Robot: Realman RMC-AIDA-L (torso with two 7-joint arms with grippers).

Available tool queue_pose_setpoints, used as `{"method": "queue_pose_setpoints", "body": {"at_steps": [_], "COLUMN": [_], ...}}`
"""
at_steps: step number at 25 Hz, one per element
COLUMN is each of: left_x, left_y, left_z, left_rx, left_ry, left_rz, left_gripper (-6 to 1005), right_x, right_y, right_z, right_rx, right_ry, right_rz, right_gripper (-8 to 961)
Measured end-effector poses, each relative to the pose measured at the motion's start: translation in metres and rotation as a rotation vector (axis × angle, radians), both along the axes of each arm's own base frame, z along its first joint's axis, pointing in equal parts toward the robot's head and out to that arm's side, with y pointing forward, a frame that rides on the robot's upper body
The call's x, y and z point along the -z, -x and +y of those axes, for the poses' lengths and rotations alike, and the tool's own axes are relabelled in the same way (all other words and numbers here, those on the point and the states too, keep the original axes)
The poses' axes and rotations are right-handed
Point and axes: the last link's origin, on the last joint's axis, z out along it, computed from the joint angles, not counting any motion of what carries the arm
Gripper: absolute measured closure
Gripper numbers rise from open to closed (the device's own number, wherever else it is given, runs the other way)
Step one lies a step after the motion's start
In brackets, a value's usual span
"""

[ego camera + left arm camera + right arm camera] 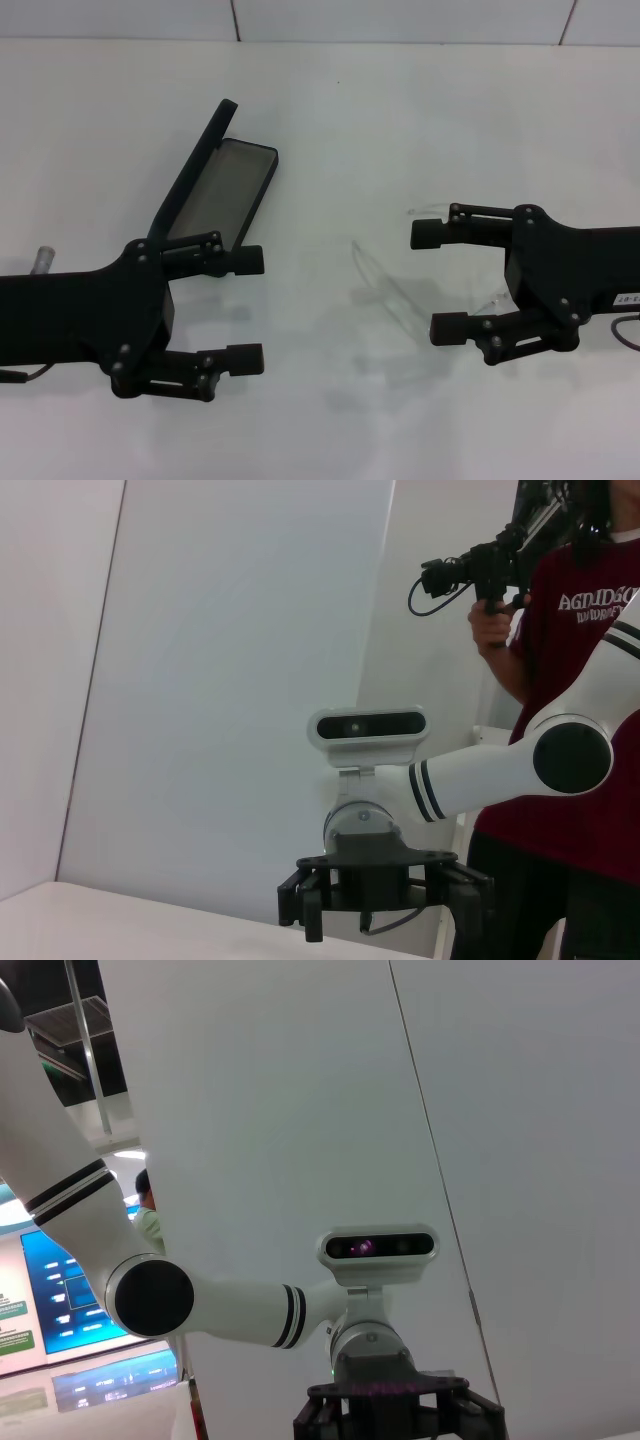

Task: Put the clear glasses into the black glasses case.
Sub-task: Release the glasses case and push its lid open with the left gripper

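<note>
Nearest, the left gripper (246,309) and right gripper (434,281) both hang spread and empty, the clear glasses (400,290) lie on the table (330,130) between them, and beyond, the black glasses case (215,185) stands open, unfilled.

Matt black case (215,185) with dull grey lining, glossy transparent plastic glasses (395,285), smooth white table (330,120).
</note>
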Motion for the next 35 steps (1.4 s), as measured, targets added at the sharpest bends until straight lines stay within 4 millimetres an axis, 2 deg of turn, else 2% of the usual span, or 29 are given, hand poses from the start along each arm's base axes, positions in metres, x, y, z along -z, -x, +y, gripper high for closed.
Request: {"method": "queue_pose_setpoints", "body": {"at_steps": [17,21,25,30,35], "left_x": [-0.002,-0.009,-0.03,-0.053,-0.051], "left_y": [-0.003,-0.008,-0.018,-0.048,-0.079], "left_z": [0.004,0.01,0.025,0.059,0.104], "left_rx": [0.0,-0.031,-0.066,-0.116,-0.287], "left_ry": [-0.012,-0.031,-0.066,-0.087,-0.115], "left_rz": [-0.013,-0.056,-0.073,-0.005,0.208], "left_gripper": [140,140,140,140,151], "right_x": [-0.002,-0.005,-0.011,-0.027,-0.042], "right_y": [0.0,-0.002,-0.007,-0.021,-0.034], "right_z": [0.001,0.003,0.006,0.009,0.011], "right_rx": [-0.008,-0.003,0.018,0.077,0.124], "right_ry": [-0.029,-0.061,-0.108,-0.225,-0.336], "right_rz": [0.009,0.019,0.033,0.067,0.099], "right_gripper": [69,69,69,69,69]}}
